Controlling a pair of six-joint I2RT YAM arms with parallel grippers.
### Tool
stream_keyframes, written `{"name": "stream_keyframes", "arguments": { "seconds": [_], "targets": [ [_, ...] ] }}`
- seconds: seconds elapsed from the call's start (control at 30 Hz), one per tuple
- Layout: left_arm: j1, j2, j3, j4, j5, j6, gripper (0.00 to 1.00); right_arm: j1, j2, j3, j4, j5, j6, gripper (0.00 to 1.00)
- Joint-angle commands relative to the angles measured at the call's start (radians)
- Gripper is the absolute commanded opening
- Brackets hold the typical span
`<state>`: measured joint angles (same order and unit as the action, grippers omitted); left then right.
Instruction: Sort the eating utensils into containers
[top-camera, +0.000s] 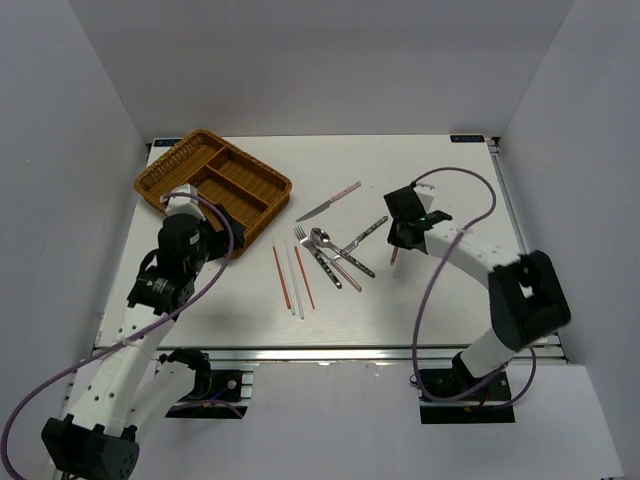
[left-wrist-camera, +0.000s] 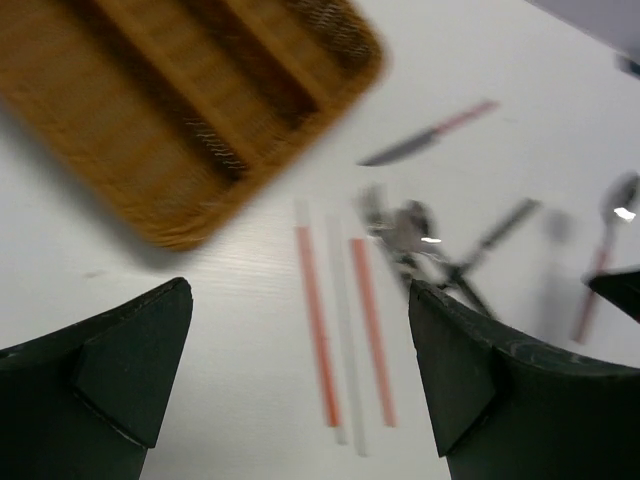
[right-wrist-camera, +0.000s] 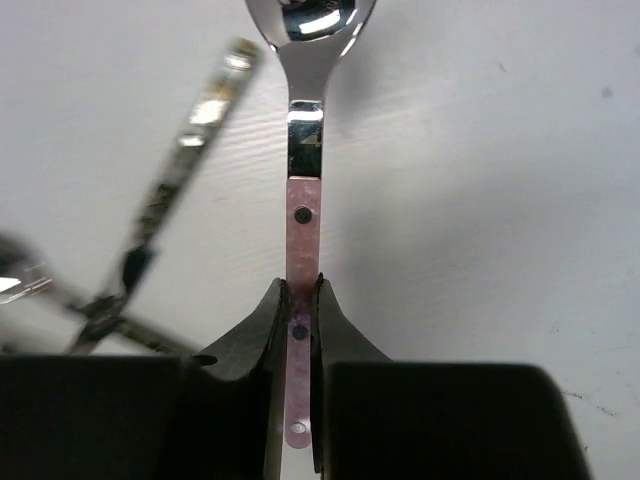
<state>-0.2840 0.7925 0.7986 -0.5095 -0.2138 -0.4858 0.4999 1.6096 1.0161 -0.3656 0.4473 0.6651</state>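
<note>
The brown wicker tray (top-camera: 215, 180) lies at the back left; it also shows in the left wrist view (left-wrist-camera: 180, 100). My right gripper (top-camera: 398, 240) is shut on the pink handle of a silver spoon (right-wrist-camera: 303, 225), held off the table right of the utensil pile. A pink-handled knife (top-camera: 328, 202), a fork (top-camera: 318, 255) and dark-handled utensils (top-camera: 362, 238) lie mid-table. Red chopsticks (left-wrist-camera: 315, 320) with a white one (left-wrist-camera: 345, 340) between them lie left of the pile. My left gripper (left-wrist-camera: 300, 370) is open and empty above the tray's near left edge.
White walls close in the table on three sides. A dark-handled knife (right-wrist-camera: 190, 150) lies just left of the held spoon. The tray's near corner (top-camera: 235, 250) sits close to my left gripper (top-camera: 222, 240).
</note>
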Motion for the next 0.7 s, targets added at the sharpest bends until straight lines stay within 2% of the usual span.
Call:
{"name": "stream_keyframes", "arguments": {
  "seconds": [0.0, 0.07, 0.13, 0.2, 0.3, 0.5, 0.63, 0.67],
  "targets": [
    [-0.038, 0.077, 0.016, 0.263, 0.402, -0.126, 0.98, 0.048, -0.209, 0.027, 0.091, -0.09, -0.174, 0.0],
    [-0.098, 0.12, 0.011, 0.418, 0.478, -0.224, 0.98, 0.063, -0.249, 0.029, 0.128, -0.308, -0.289, 0.0],
    [-0.202, 0.201, 0.048, 0.463, 0.458, -0.261, 0.98, 0.092, -0.307, 0.033, 0.122, -0.479, -0.315, 0.0],
    [-0.283, 0.273, 0.074, 0.517, 0.453, -0.283, 0.98, 0.164, -0.377, 0.01, 0.143, -0.486, -0.315, 0.0],
    [-0.343, 0.321, 0.094, 0.601, 0.433, -0.301, 0.97, 0.238, -0.453, -0.008, 0.185, -0.478, -0.292, 0.0],
    [-0.373, 0.37, 0.085, 0.624, 0.384, -0.341, 0.9, 0.333, -0.485, 0.001, 0.211, -0.452, -0.265, 0.0],
    [-0.374, 0.384, 0.067, 0.643, 0.383, -0.347, 0.81, 0.359, -0.43, 0.056, 0.176, -0.452, -0.268, 0.0],
    [-0.374, 0.39, 0.062, 0.667, 0.389, -0.352, 0.75, 0.374, -0.416, 0.076, 0.174, -0.45, -0.272, 0.0]
  ]
}}
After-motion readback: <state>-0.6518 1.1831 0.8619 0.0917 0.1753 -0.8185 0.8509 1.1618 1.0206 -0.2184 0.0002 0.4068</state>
